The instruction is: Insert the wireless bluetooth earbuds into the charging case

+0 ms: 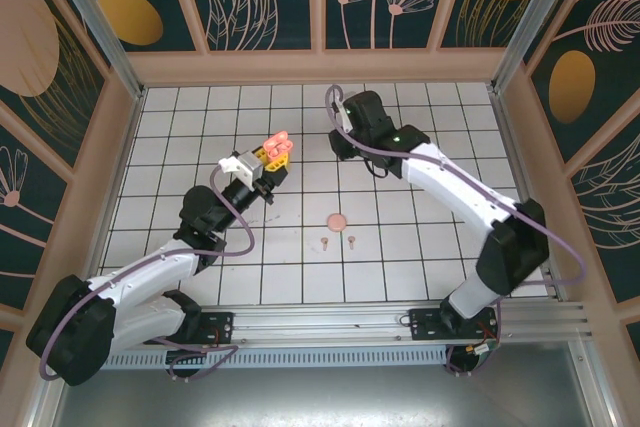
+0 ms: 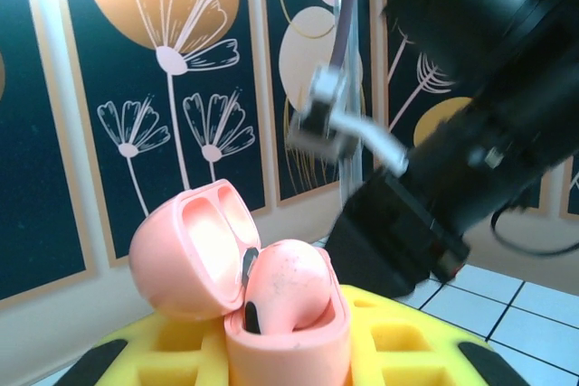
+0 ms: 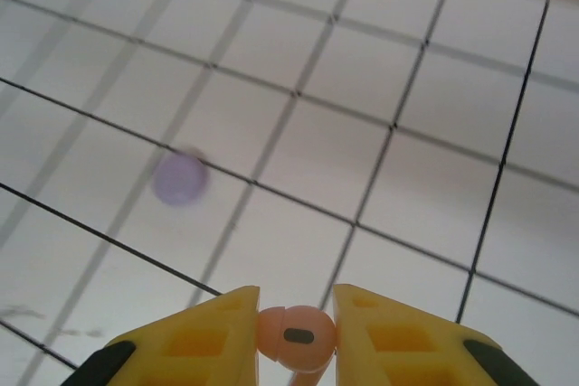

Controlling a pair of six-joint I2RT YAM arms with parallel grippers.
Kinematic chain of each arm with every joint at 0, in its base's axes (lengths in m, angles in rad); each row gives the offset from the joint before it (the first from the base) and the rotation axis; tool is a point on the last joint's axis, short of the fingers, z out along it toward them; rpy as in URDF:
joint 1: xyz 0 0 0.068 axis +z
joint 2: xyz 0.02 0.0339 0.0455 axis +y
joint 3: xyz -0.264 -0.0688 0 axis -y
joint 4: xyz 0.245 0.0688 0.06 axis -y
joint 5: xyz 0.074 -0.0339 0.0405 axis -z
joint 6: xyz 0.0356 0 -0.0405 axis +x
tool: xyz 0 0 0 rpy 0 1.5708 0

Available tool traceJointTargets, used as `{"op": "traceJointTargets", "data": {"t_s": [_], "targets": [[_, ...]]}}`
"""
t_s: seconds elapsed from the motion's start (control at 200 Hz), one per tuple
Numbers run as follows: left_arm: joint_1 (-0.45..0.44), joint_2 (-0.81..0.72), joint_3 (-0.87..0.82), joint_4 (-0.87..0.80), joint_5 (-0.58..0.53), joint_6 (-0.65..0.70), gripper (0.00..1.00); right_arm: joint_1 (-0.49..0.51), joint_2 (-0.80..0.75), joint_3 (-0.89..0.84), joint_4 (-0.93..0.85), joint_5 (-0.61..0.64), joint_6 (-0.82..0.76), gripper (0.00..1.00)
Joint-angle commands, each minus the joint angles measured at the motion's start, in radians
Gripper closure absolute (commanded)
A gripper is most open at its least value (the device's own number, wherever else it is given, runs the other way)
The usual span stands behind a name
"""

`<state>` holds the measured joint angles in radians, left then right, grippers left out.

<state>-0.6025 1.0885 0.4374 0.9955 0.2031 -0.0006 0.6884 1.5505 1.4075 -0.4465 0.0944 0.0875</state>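
I am working in the insertion step. My left tool [image 1: 271, 155] is gripping the coral case [image 2: 288, 341] by its base and holding it up off the bench [image 1: 200, 127], with the lid [image 2: 190, 246] swung open. My right tool [image 3: 297, 354] is closed on one coral earbud [image 3: 294, 334], pinching its round head between the yellow fingers [image 3: 204, 341]. The stem I cannot see well.

As I am judging it, the next move is asking for fine alignment. I am needing to bring the earbud above the free socket, stem pointing down, and let go only when it is seated. Both tools are sitting near each other in the upper middle of the top view, so I am watching that they do not collide.

The left wrist view is showing the inside of the case. One socket seems filled by a pink body [image 2: 285, 282], probably an earbud, and the dark right arm [image 2: 470, 133] is hanging in the upper right. The top view is giving what the wrists are not: a second earbud [image 1: 323, 241], a third earbud [image 1: 352, 238] and a pink disc [image 1: 337, 220], all lying on the tiles at lower centre. The right wrist view is adding a blurred lilac spot [image 3: 179, 178] at the left; I cannot tell what it is.
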Motion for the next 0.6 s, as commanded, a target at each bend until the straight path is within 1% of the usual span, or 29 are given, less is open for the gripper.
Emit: {"op": "traceJointTargets", "data": {"t_s": [0.0, 0.1, 0.205, 0.305, 0.445, 0.596], "targets": [[-0.005, 0.002, 0.045, -0.009, 0.043, 0.025, 1.0, 0.065, -0.091, 0.04, 0.087, 0.076, 0.021, 0.75], [-0.006, 0.008, 0.056, -0.015, 0.062, 0.027, 1.0, 0.119, -0.156, 0.04, 0.16, 0.103, 0.021, 0.75], [-0.005, 0.014, 0.062, -0.014, 0.084, 0.026, 1.0, 0.154, -0.222, 0.012, 0.25, 0.085, 0.035, 0.75], [-0.005, 0.024, 0.068, -0.012, 0.108, 0.024, 1.0, 0.164, -0.277, -0.03, 0.34, 0.025, 0.059, 0.75], [-0.005, 0.04, 0.086, -0.005, 0.13, 0.016, 1.0, 0.168, -0.318, -0.077, 0.42, -0.047, 0.087, 0.74], [-0.005, 0.055, 0.11, 0.004, 0.155, 0.005, 1.0, 0.172, -0.335, -0.121, 0.469, -0.075, 0.091, 0.74]]}}
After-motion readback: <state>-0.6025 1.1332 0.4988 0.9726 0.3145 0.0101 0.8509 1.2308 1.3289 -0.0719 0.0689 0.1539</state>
